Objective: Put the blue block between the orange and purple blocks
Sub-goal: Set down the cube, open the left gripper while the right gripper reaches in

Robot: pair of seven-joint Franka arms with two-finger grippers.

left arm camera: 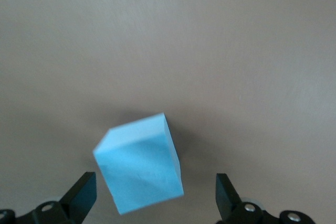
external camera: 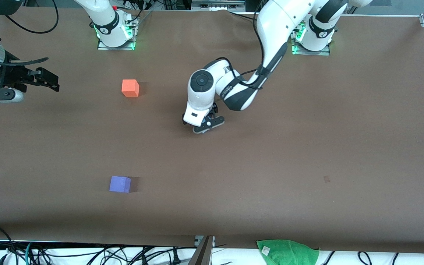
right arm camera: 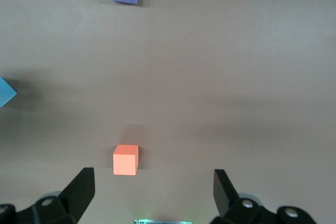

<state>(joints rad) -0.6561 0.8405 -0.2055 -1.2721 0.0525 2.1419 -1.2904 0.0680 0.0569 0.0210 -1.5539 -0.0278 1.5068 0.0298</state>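
Right now the left gripper (external camera: 205,124) is low over mid-table w/ fingers spread wide, nothing held. Its wrist view shows the blue block (left arm camera: 139,162) on the table (external camera: 307,147) between the two fingers (left arm camera: 80,195), touching neither, gaps on both sides. From the front the block is hidden under the left arm's hand, so its spot on the table is only known as directly below that gripper.

Key relation: the block sits twisted vs the finger line, one corner pointing out at roughly 1 o'clock in the left wrist view, so its flat faces aren't square to the fingers. My read: closing as-is would catch corners/edges and could spin or squirt the cube; a small wrist turn first looks safer. Also looks like the gripper may need to drop a bit more before closing, can't be sure.

Orange block (external camera: 130,88) lies at about 10 o'clock from the left gripper in front view, purple block (external camera: 120,184) at about 8 o'clock, nearer the front camera. Target gap btwn them is toward the right arm's end, approx 9 o'clock from the gripper.

Right gripper (right arm camera: 152,192) waits, fingers wide open and empty, over the right arm's end of the table; left arm is clearly the nearer one to the blue block.
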